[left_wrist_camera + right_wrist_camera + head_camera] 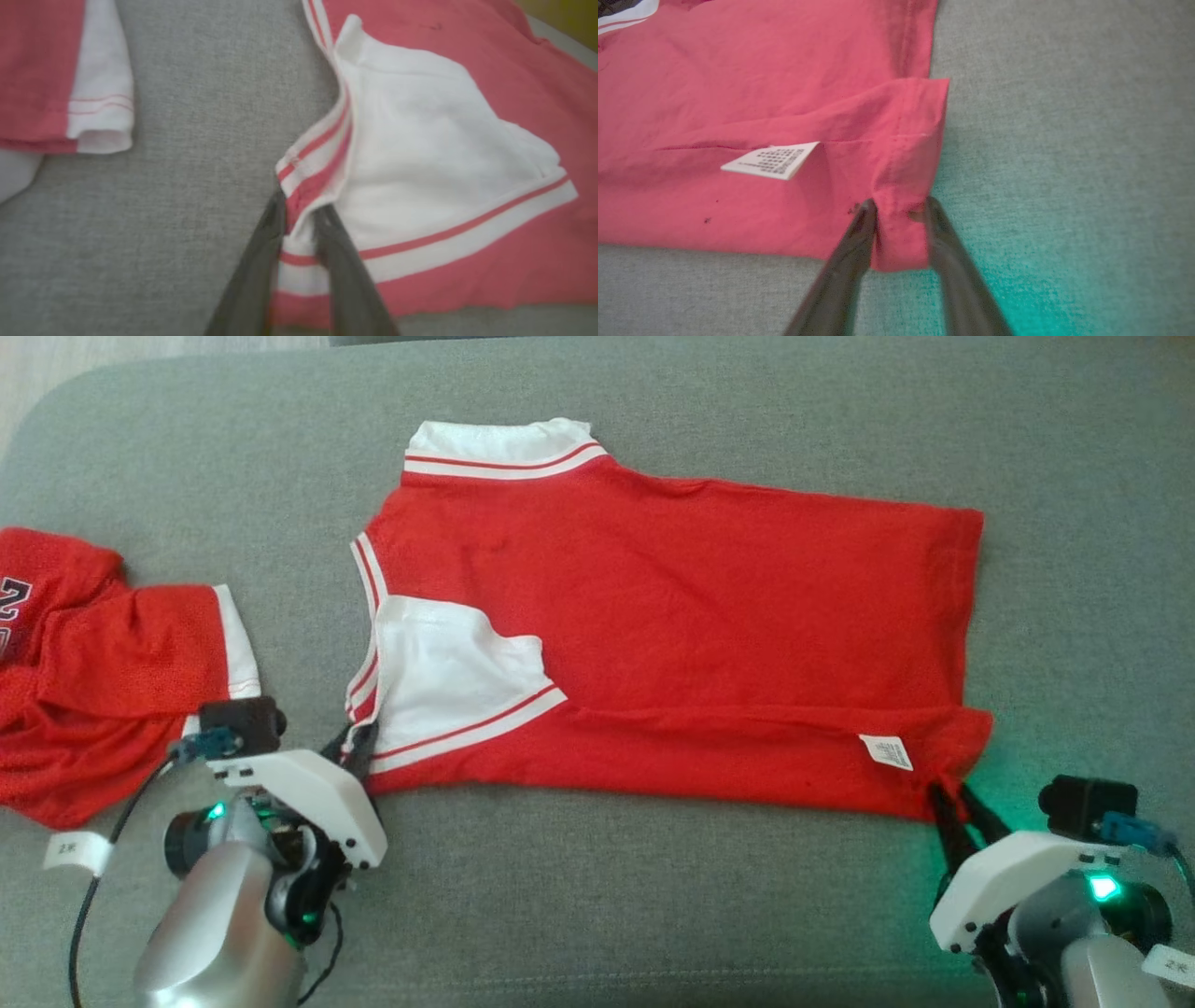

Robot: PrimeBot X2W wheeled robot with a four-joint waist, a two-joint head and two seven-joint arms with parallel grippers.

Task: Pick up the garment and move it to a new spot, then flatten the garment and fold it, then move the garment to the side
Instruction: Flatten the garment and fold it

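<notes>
Head view: garment [672,616] sideways, neckline [370,581] left

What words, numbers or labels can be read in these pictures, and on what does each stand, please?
"2", cut off at the picture's edge: on the other red garment.
Care label on the red shirt: rows of print, too blurred to read.
White tags: too small to read.

The red garment [672,607], trimmed in white with red stripes, lies folded lengthwise and nearly flat. Its sleeve-end corner is pinched in the left claw [359,744], its hem corner in the right claw [950,793].
</notes>
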